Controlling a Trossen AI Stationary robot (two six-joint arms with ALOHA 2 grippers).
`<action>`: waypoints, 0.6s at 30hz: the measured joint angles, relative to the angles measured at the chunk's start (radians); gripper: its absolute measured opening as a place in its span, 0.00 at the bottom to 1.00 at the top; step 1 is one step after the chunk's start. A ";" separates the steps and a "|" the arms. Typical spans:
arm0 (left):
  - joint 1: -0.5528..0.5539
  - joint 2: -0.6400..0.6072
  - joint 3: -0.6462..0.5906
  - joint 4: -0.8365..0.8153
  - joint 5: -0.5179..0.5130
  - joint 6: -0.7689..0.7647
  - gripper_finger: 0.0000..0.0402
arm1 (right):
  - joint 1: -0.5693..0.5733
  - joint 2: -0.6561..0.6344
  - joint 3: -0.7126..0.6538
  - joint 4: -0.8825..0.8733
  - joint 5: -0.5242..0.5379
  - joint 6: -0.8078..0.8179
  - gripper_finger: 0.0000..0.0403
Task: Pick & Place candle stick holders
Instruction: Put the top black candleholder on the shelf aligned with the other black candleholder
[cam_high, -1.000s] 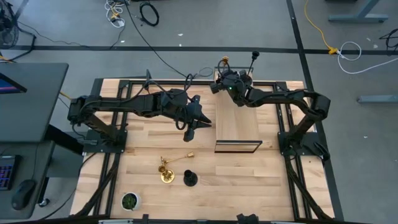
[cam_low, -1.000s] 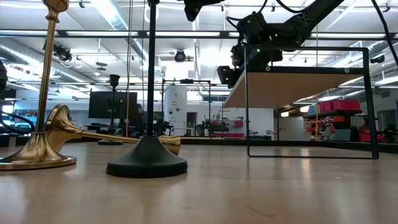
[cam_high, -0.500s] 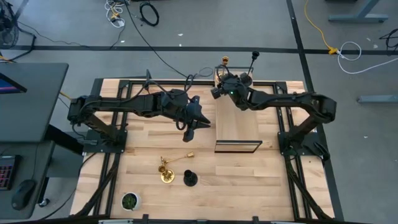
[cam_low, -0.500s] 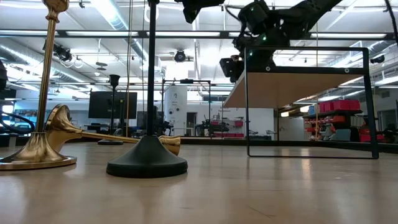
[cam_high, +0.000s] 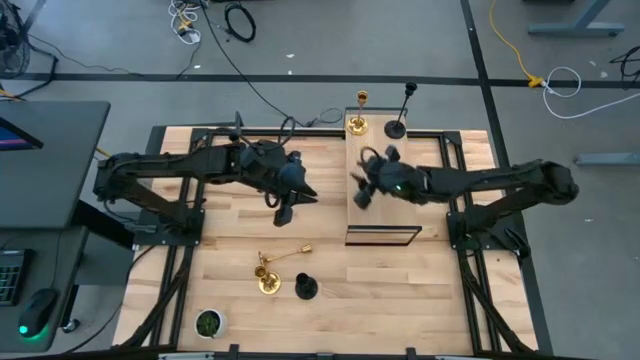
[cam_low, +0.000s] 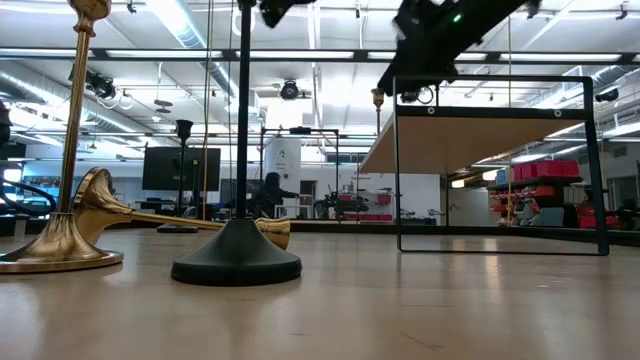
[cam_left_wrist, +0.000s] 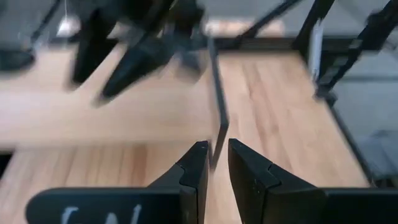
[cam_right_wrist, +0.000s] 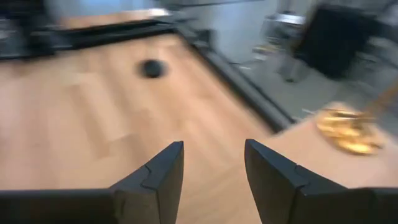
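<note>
High view: right gripper (cam_high: 362, 192) above the raised light-wood shelf (cam_high: 380, 215), empty; left gripper (cam_high: 284, 207) over the wooden table (cam_high: 230, 240). Upright on the shelf's far end, a shiny brass candlestick (cam_high: 357, 122) and a matte black candlestick (cam_high: 397, 126); near the front, more candlesticks (one brass lying flat (cam_high: 285, 256)).

Left wrist view: fingers (cam_left_wrist: 194, 171) slightly parted, holding nothing.

Right wrist view: fingers (cam_right_wrist: 165, 171) released, parted.
</note>
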 joint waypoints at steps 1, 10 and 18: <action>-0.005 -0.007 -0.001 -0.034 -0.013 -0.005 0.16 | 0.025 -0.018 -0.010 0.002 -0.032 0.000 0.42; -0.037 -0.051 -0.001 -0.356 -0.301 -0.180 0.16 | 0.200 -0.113 -0.037 -0.017 -0.239 0.052 0.42; -0.061 -0.147 -0.210 -0.493 -0.553 -0.444 0.16 | 0.263 -0.117 -0.037 -0.009 -0.232 0.052 0.42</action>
